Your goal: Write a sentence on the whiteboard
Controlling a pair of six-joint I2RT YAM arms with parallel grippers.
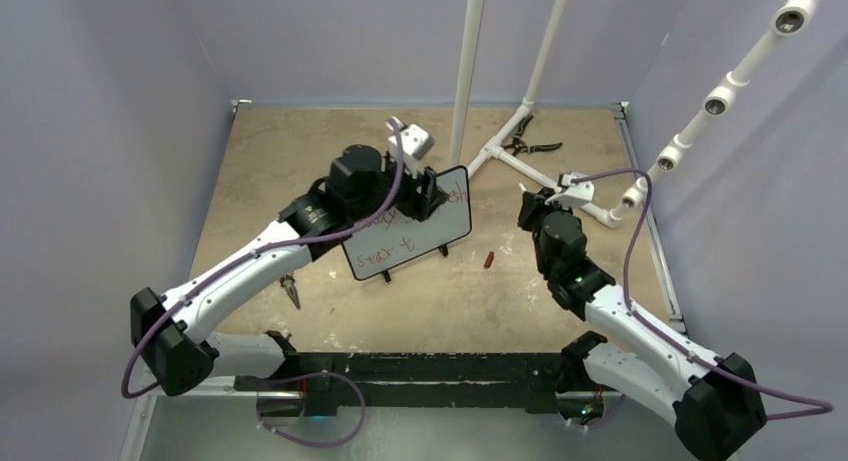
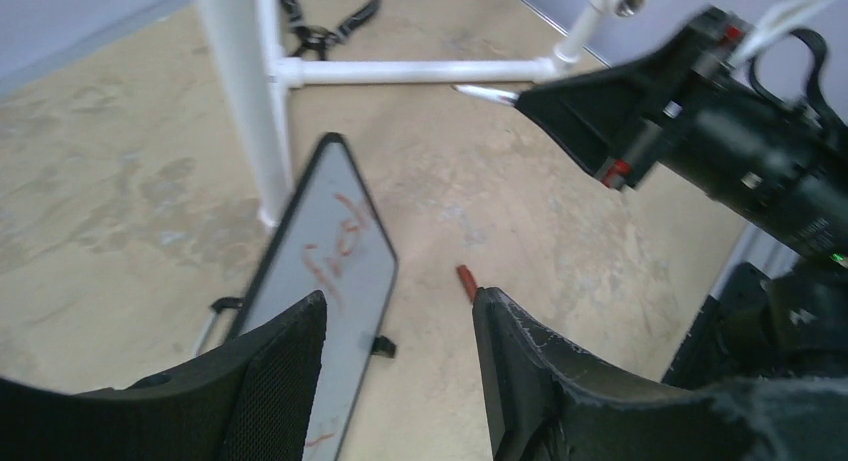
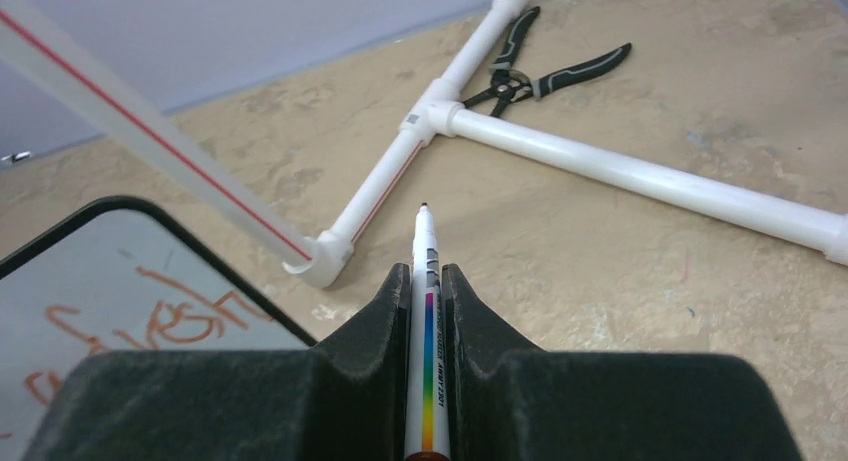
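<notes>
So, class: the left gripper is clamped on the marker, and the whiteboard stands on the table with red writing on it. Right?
No: the right gripper is clamped on the marker, as the right wrist view shows; the left gripper is open. The whiteboard does stand on the table with red writing.

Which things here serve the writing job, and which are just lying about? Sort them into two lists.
Job:
whiteboard
red sentence on it
marker, clamped in the right pincer

Lying about:
white pipe frame
pliers beside it
second pliers, front left
small red cap
</notes>
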